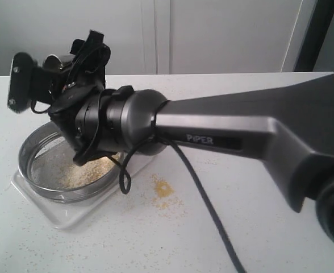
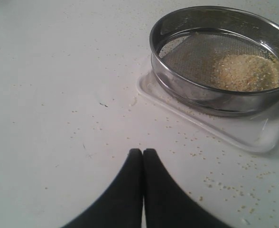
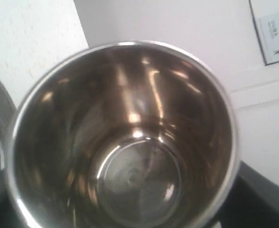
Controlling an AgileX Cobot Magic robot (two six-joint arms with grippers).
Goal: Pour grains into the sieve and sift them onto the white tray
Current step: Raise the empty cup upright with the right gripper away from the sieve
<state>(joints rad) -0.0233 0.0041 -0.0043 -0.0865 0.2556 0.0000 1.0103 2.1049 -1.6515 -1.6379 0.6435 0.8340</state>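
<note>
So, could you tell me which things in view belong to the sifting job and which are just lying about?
Part of the job:
steel cup, empty
sieve
grains heaped in it
white tray under the sieve

Just lying about:
spilled grains on the table
notice on the wall

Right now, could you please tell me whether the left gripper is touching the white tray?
Apart. The left wrist view shows bare table between the shut left gripper and the white tray's near rim.
</note>
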